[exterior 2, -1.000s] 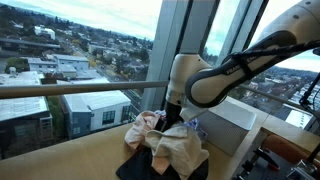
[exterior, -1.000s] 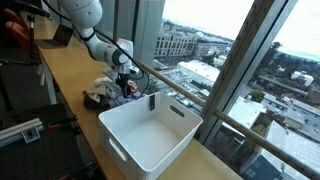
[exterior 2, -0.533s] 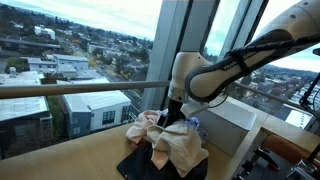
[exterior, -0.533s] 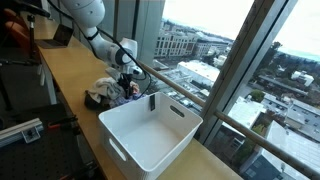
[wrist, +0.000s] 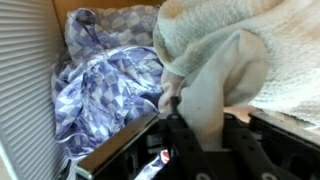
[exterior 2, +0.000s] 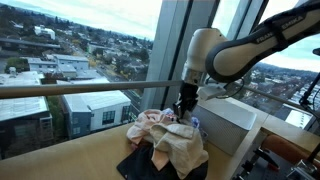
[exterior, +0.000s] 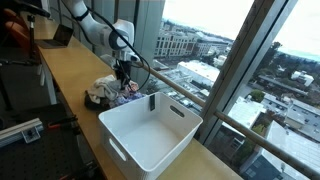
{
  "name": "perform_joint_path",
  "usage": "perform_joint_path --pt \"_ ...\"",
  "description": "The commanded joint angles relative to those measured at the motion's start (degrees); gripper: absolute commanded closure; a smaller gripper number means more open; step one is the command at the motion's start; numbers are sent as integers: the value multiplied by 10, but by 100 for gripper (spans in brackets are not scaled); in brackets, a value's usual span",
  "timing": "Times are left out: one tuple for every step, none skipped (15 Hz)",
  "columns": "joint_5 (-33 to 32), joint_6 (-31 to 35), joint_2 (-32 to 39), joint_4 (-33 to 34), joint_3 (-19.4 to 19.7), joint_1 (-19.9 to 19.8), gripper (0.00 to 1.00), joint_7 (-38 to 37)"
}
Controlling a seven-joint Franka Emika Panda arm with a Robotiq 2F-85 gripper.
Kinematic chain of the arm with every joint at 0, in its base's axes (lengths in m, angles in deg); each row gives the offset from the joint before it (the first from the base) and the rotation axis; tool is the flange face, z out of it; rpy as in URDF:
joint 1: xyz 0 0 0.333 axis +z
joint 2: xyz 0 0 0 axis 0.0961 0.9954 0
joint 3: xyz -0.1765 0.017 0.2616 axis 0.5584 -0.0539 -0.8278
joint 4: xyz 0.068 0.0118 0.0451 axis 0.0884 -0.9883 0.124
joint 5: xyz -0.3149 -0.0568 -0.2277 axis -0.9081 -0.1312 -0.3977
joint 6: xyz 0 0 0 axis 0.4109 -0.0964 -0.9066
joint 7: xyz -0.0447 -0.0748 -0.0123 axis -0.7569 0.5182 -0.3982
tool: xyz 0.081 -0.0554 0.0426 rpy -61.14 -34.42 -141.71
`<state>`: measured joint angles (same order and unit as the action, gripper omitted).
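My gripper (wrist: 205, 118) is shut on a fold of cream cloth (wrist: 225, 50), which fills the gap between the two black fingers (wrist: 175, 112). Beside it in the wrist view lies a blue and white patterned cloth (wrist: 100, 85). In both exterior views the gripper (exterior: 122, 70) (exterior 2: 183, 106) hangs just above the pile of clothes (exterior: 106, 92) (exterior 2: 165, 140) on the wooden counter (exterior: 60, 80). A strand of pale cloth runs from the pile up to the fingers.
A white plastic bin (exterior: 150, 130) (exterior 2: 235, 118) stands open right next to the pile. Tall window panes and a railing (exterior: 180, 85) run along the counter's far edge. Dark equipment (exterior: 18, 128) sits at the counter's near side.
The jaws have closed from open onto the cream cloth. The gripper has risen a little above the pile, drawing the cloth up with it.
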<state>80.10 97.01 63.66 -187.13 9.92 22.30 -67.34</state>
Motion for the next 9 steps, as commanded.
perform_joint_path --pt "15 -9 -113 -84 -5 -11 100 1" --pt "15 -13 -138 -96 -6 -13 100 2" --pt "14 -16 -161 -107 -7 -16 100 1" --pt "11 -21 -185 -115 -8 -19 100 -1" --pt "4 -28 -207 -118 -6 -23 99 -3" --pt "-3 -35 -228 -119 -3 -30 99 -2" --pt "-9 -43 -244 -116 -1 -37 99 0" --pt "-23 -47 -256 -109 4 -48 99 -1" --pt "-30 -54 -265 -100 6 -60 99 4"
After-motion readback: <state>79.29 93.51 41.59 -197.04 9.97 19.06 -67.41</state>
